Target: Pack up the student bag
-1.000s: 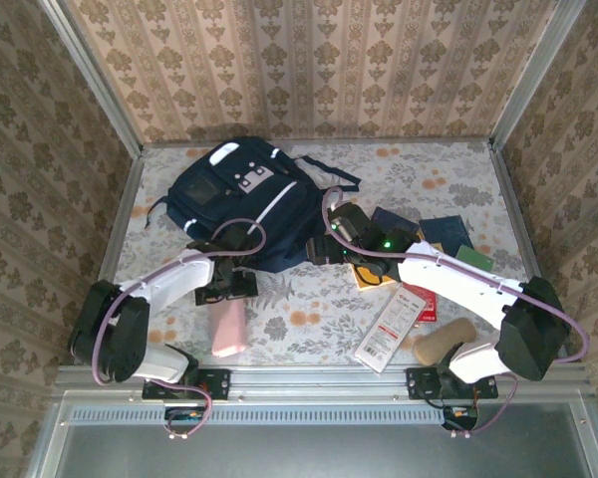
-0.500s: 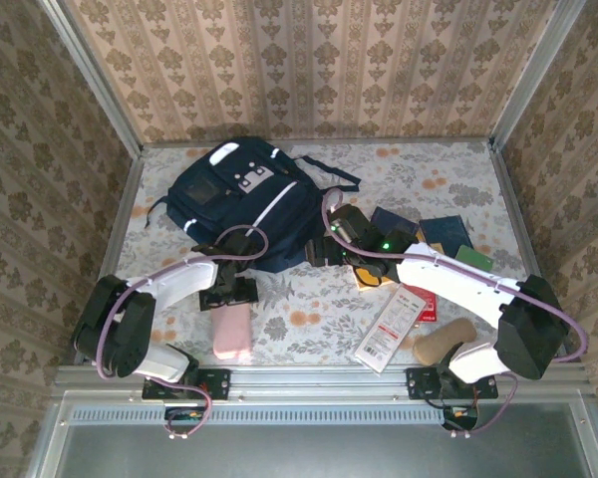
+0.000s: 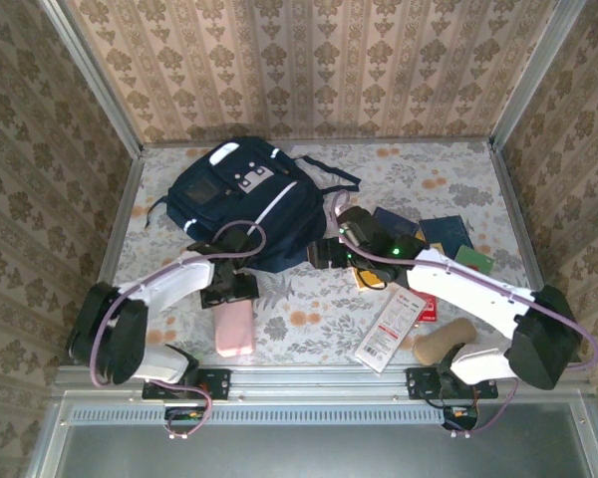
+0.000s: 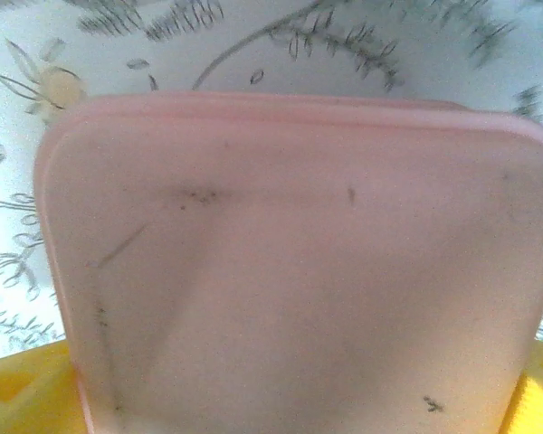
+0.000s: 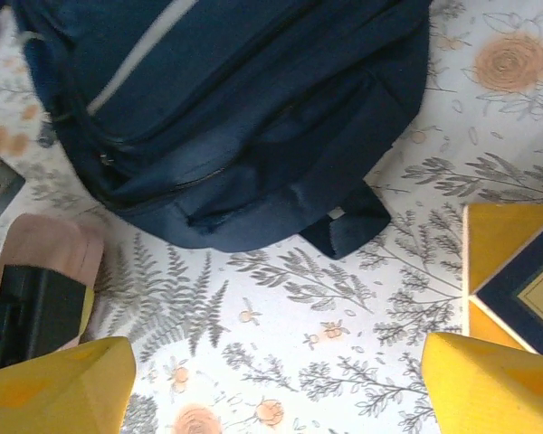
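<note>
Top external: worktop (image 3: 419,169) carries backpack (image 3: 239,204) flat at far left, handle end toward near edge, prob. for loading; right pincer (image 3: 324,254) hangs open & empty beside it; left pincer (image 3: 229,294) straddles pink case (image 3: 235,329), grip can't tell.

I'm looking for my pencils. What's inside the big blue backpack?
The student bag shows its navy outside, white stripe and grey patches. Its inside is covered by the fabric, so I cannot tell what's there.

White arms (image 3: 174,284) with black joints, mauve cables, yellow gripper fingertips (image 5: 54,384)
</note>
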You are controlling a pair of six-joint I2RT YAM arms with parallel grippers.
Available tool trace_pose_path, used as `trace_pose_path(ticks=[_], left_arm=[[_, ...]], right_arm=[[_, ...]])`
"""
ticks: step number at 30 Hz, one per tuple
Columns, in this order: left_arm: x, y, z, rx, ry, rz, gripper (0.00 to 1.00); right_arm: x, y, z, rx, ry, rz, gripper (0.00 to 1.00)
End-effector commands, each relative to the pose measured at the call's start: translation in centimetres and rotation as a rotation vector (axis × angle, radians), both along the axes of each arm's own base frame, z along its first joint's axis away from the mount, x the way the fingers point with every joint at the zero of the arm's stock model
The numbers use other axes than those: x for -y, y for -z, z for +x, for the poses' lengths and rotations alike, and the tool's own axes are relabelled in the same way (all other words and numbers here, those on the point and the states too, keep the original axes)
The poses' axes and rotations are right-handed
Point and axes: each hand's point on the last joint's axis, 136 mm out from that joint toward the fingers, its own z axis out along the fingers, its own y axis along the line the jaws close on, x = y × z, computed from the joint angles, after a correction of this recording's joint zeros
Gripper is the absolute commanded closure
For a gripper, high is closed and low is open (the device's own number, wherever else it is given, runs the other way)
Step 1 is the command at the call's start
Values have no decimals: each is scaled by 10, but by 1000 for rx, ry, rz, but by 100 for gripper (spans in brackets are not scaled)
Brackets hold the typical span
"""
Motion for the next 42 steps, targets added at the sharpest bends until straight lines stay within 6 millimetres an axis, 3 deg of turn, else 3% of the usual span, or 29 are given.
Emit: trace_pose_path(ticks=[1,7,10,13,19,23,28,30,37,39,42], left_arm=[[5,-50,12,92,-80,-105,29],[7,-108,25,187,-233,-254,30],[11,-128,28,217,-319,-324,32],[16,-141,31,222,-417,-392,32],[28,-151,37,214,-498,-493,35],[29,-154,38,223,-510,-517,36],[31,-162,42,241,-505,-534,37],[28,-165,47,253,-524,-541,37],[32,-163,53,252,-521,-560,36],[36,-164,57,261,-491,-565,29],[41,-173,68,306,-381,-534,10]], right_arm=[[-20,-14,-15,14,-91,168,17],[-46,-25,-32,33,-171,461,21],[-61,-39,-36,97,-200,610,21],[-79,-45,-44,152,-260,642,18],[-112,-60,-56,255,-336,682,13],[-133,-50,-54,189,-353,695,13],[-152,-42,-66,139,-415,706,15],[-153,-36,-65,130,-392,695,20],[-149,-29,-53,106,-299,703,74],[-142,-26,-48,103,-267,680,76],[-120,-25,-37,123,-193,652,76]])
